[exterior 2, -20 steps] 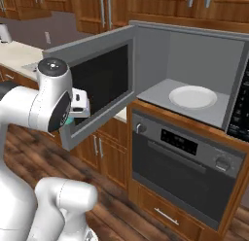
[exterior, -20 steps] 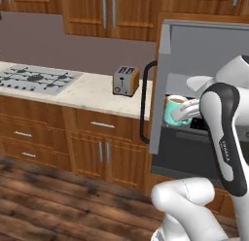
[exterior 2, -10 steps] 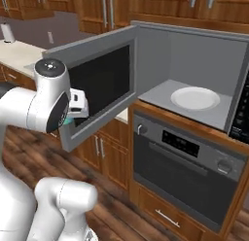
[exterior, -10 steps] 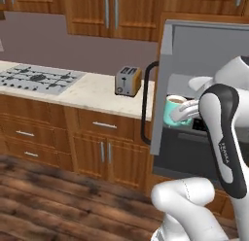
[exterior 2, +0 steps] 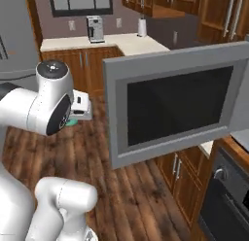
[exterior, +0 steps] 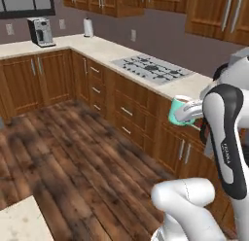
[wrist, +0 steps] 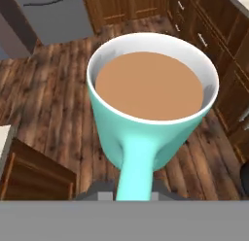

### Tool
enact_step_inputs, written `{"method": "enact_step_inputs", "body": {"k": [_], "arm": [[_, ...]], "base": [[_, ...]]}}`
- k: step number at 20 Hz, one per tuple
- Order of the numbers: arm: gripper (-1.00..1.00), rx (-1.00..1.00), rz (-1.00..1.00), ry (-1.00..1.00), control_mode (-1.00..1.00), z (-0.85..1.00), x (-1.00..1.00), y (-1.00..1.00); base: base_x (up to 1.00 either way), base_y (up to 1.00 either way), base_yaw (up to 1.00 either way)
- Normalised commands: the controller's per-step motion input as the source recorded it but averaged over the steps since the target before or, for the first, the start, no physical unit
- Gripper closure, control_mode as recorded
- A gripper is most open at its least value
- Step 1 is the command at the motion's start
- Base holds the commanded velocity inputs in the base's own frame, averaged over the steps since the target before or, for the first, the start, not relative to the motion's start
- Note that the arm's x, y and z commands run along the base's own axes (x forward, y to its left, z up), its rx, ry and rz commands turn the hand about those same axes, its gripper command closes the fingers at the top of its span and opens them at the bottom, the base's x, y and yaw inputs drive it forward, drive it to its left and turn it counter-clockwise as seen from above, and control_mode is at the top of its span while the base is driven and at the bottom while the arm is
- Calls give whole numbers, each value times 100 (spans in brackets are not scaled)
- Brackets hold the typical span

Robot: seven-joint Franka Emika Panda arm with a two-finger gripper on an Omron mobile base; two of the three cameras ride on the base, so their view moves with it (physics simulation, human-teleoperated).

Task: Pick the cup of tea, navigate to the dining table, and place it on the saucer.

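You have the small teal mug of brown tea (wrist: 151, 104) up in the air, at the centre of the hand view, with the dark wooden floor (wrist: 58, 104) far below it. In the left base view the same mug (exterior: 179, 110) sits at right of centre, in front of the white arm. The claw (wrist: 136, 194) is pinching the mug's side handle, at the bottom of the hand view; the jaws are pressed nearly together on that thin teal strip.

Judge it as a stiff, glazed cup, smooth and likely slippery, and breakable if dropped. The tea stands close to the pale rim, so any tilt or jolt could spill it. A hold on the handle alone leaves the bowl free to swing or twist, so drive gently and keep the hand level.

The open grey microwave door (exterior 2: 170, 104) fills the right of the right base view; pass well clear of it.
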Motion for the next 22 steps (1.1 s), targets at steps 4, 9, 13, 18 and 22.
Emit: {"method": "enact_step_inputs", "body": {"k": [4, 9, 13, 18, 22], "arm": [[100, 0, 0, 0, 100, 0, 0, 0], [100, 0, 0, 0, 100, 0, 0, 0], [100, 0, 0, 0, 100, 0, 0, 0], [100, 0, 0, 0, 100, 0, 0, 0], [100, 0, 0, 0, 100, 0, 0, 0]], "base": [[0, 0, 100], [0, 0, 92], [0, -2, 69], [0, -9, 59], [0, -6, 61]]}}
